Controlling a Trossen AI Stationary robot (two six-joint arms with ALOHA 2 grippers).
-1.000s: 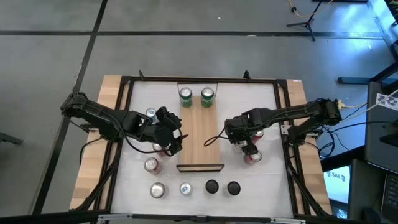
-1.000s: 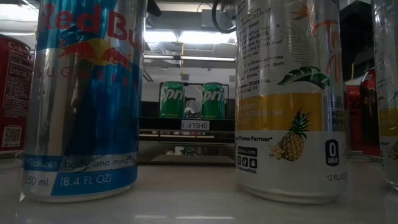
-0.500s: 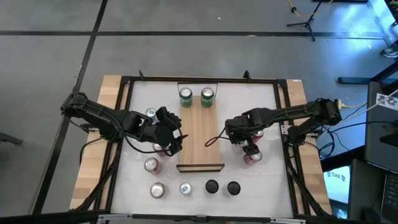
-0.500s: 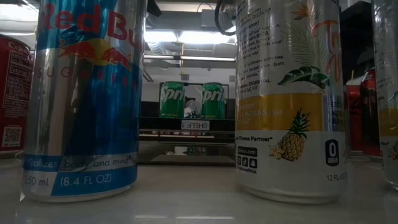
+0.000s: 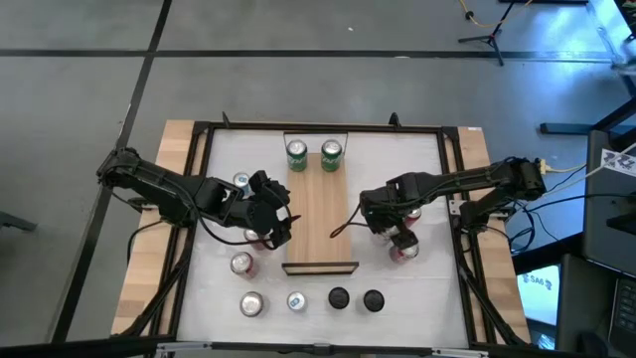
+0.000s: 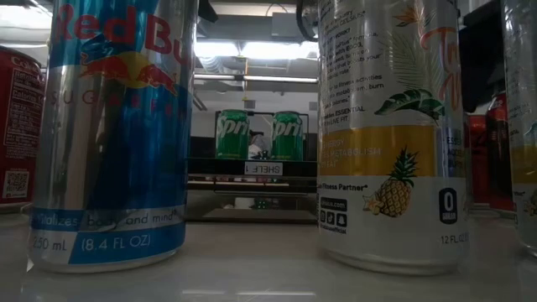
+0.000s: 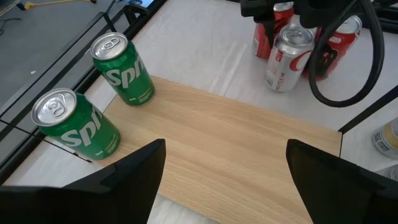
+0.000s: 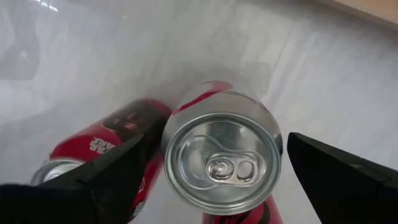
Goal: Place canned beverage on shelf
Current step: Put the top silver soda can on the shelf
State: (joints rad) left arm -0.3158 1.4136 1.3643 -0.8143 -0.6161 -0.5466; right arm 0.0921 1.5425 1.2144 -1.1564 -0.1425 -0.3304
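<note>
The shelf (image 5: 318,219) is a light-wood plank in the middle of the white table. Two green cans (image 5: 296,154) (image 5: 331,154) stand upright at its far end and also show in the left wrist view (image 7: 121,68) (image 7: 74,124). My left gripper (image 5: 281,224) hangs open over the shelf's left edge with nothing between its fingers (image 7: 124,180). My right gripper (image 5: 390,231) points down, open, right of the shelf. It hangs over an upright silver and red can (image 8: 221,155), with one finger (image 8: 118,174) on each side of the can's silver top. I see no touch.
Red cans (image 5: 404,249) (image 8: 93,149) stand close around the right gripper. Several cans (image 5: 241,264) (image 5: 250,303) (image 5: 339,297) stand at the table's left and along its near edge. Two of them (image 6: 113,134) (image 6: 390,134) fill the low view. Most of the shelf top is bare wood.
My right gripper has rolled a little about its downward-pointing line while staying over the silver and red can. Both grippers stay open, and no can has moved.
</note>
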